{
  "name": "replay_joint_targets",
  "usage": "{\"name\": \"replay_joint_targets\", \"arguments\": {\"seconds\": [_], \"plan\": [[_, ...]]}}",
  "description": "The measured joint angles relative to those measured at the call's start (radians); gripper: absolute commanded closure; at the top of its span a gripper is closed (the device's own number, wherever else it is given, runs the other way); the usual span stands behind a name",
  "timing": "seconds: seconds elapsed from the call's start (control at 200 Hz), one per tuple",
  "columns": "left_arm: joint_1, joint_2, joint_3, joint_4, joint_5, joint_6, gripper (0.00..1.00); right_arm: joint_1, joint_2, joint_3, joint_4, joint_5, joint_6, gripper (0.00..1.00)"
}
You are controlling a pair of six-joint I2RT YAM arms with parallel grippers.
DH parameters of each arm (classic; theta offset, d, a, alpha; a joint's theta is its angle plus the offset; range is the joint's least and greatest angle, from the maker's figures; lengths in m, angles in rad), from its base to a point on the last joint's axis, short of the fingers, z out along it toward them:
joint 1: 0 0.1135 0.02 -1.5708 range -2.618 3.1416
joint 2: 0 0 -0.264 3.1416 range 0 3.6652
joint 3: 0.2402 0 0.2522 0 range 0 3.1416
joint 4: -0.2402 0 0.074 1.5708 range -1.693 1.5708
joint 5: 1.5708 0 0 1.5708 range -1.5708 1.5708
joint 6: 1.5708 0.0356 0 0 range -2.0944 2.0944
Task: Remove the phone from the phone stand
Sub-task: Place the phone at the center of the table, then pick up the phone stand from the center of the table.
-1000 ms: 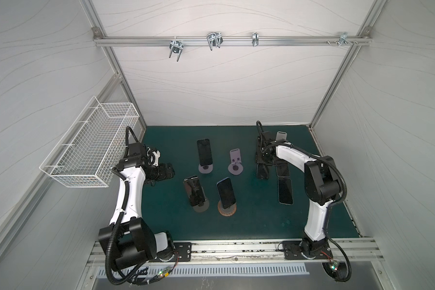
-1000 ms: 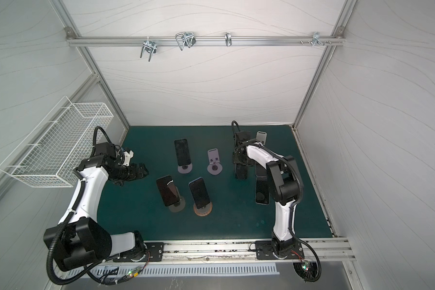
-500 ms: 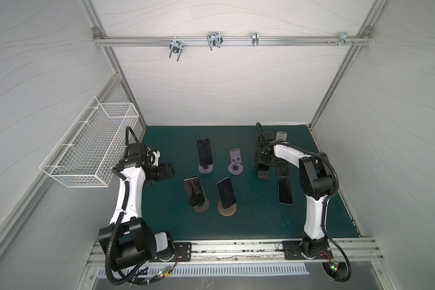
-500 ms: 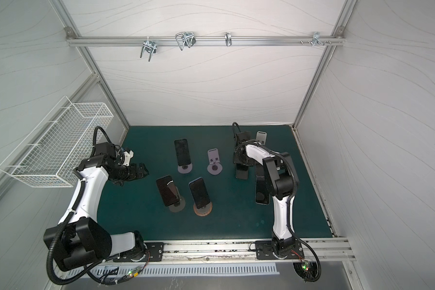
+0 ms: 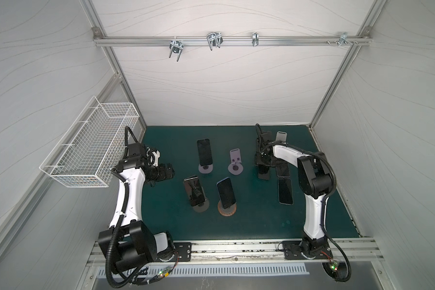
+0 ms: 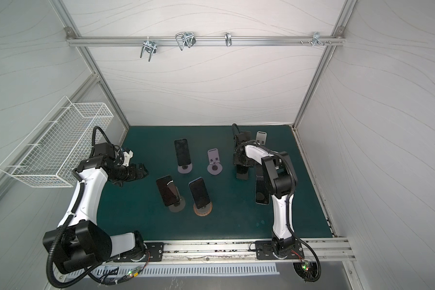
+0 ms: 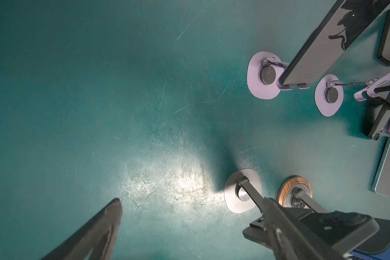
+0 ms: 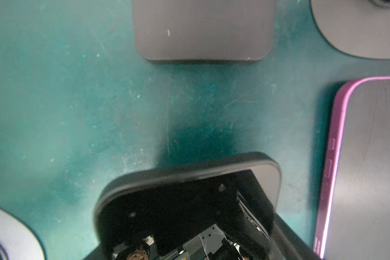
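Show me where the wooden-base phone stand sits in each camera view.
In a top view: wooden-base stand, front middle of the mat.
In a top view: the stand, same place.
Left wrist: the stand is in it.
Right wrist: not in it.
Shared landmark: grey-base stand right beside it.

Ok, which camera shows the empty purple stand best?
The top views: in both, the empty purple stand is seen whole, base and plate, with nothing in front. The left wrist view catches it side-on at the picture's edge, plate partly hidden. The right wrist view shows only blurred bases I can't match to it.
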Motion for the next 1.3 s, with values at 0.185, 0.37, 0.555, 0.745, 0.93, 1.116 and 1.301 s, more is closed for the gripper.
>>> {"name": "replay_joint_targets", "arguments": {"seconds": [0.185,0.37,0.555,0.745,0.93,1.116,1.301], "plan": [[0.000,-0.002,0.000,0.000,0.000,0.000,0.01,0.000,0.000,0.000,0.000,-0.008,-0.008,0.18],[0.000,-0.014,0.000,0.000,0.000,0.000,0.01,0.000,-0.001,0.008,-0.008,-0.024,-0.017,0.15],[0.000,-0.015,0.000,0.000,0.000,0.000,0.01,0.000,-0.029,0.035,-0.044,-0.043,-0.018,0.12],[0.000,-0.015,0.000,0.000,0.000,0.000,0.01,0.008,-0.167,0.065,-0.089,-0.060,-0.039,0.10],[0.000,-0.015,0.000,0.000,0.000,0.000,0.01,0.066,-0.318,0.084,-0.129,-0.050,-0.079,0.09],[0.000,-0.015,0.001,-0.009,0.000,0.000,0.01,0.222,-0.419,0.084,-0.186,-0.028,-0.108,0.07],[0.000,-0.013,0.012,-0.017,-0.001,0.000,0.01,0.371,-0.485,0.082,-0.236,-0.030,-0.124,0.06]]}}
